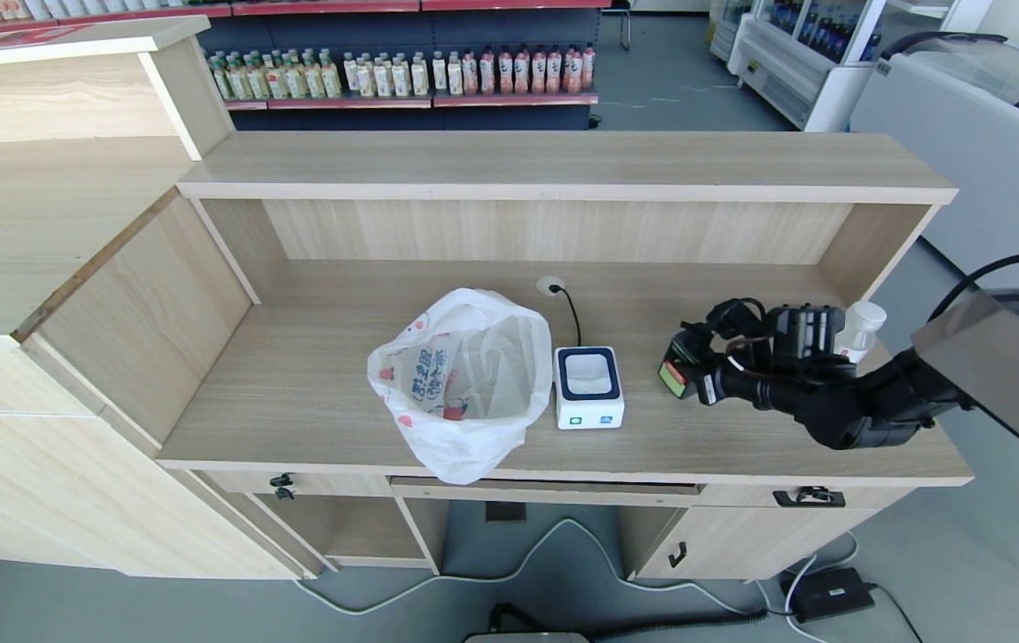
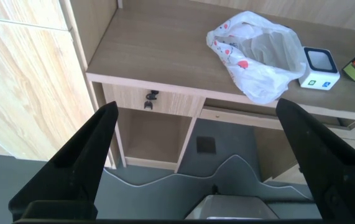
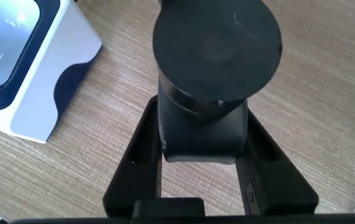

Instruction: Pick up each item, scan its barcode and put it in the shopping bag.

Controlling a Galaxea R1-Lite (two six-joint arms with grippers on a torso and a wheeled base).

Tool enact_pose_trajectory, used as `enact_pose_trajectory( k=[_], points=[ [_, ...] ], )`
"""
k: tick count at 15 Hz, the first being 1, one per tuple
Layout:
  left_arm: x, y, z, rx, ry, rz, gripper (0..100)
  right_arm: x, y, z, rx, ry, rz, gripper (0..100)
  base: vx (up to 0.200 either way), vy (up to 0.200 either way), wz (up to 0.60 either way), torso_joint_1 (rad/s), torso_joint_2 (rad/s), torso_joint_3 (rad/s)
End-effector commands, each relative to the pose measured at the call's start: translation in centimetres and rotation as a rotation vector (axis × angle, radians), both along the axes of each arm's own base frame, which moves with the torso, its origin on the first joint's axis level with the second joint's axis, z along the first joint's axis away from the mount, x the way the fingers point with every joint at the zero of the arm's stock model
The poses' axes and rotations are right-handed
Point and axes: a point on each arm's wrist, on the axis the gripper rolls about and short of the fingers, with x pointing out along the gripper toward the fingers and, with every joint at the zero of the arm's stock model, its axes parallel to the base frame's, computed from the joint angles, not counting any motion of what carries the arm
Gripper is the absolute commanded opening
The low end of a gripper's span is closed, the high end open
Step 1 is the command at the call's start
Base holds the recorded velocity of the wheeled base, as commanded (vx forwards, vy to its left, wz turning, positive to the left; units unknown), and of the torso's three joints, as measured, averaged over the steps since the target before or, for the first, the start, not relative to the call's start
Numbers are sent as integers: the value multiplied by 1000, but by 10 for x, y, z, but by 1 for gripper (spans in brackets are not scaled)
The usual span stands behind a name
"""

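My right gripper (image 1: 698, 364) hangs low over the counter, right of the scanner (image 1: 589, 386), shut on a black can (image 1: 673, 375) with a green and red label. In the right wrist view the gripper (image 3: 203, 146) has its fingers (image 3: 141, 155) pressed on both sides of the black can (image 3: 217, 50), whose round lid faces the camera; the scanner (image 3: 15, 68) lies just beside it. The white shopping bag (image 1: 464, 379) stands open left of the scanner. My left gripper (image 2: 196, 174) is open and empty, well above counter height off the counter's left front corner.
A white bottle (image 1: 862, 329) stands at the counter's right end behind my right arm. The scanner's cable (image 1: 570, 308) runs to a hole at the back. A raised wooden ledge (image 1: 563, 165) walls the back and sides. Drawers (image 1: 808, 496) sit under the front edge.
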Motion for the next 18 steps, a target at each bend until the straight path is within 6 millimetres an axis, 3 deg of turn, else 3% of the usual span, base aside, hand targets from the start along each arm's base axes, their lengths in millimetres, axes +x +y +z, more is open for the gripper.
enact_pose_trajectory(
  k=[1, 5, 7, 8, 10, 12, 14, 16, 18],
  points=[
    [0, 0, 0, -1, 1, 0, 100, -7, 0, -4, -2, 3, 3, 0, 0, 0, 0, 0, 0, 0],
    [0, 0, 0, 0, -1, 0, 100, -20, 4, -1, -27, -41, 23, 0, 0, 0, 0, 0, 0, 0],
    [0, 0, 0, 0, 1, 0, 100, -40, 5, 33, -55, -103, -6, 0, 0, 0, 0, 0, 0, 0],
    [0, 0, 0, -1, -1, 0, 100, -60, 1, 60, -53, -144, -26, 0, 0, 0, 0, 0, 0, 0],
    [0, 0, 0, -1, -1, 0, 100, -121, -18, 111, -71, -236, -66, 0, 0, 0, 0, 0, 0, 0],
    [0, 0, 0, -1, -1, 0, 100, -193, -32, 141, -267, -358, -62, 0, 0, 0, 0, 0, 0, 0],
    [0, 0, 0, -1, 1, 2, 100, -243, -43, 147, -612, -393, 23, 0, 0, 0, 0, 0, 0, 0],
    [0, 0, 0, -1, -1, 0, 100, -265, -41, 147, -854, -470, 284, 0, 0, 0, 0, 0, 0, 0],
    [0, 0, 0, 0, 1, 0, 100, -267, -35, 144, -1156, -668, 520, 0, 0, 0, 0, 0, 0, 0]
  ],
)
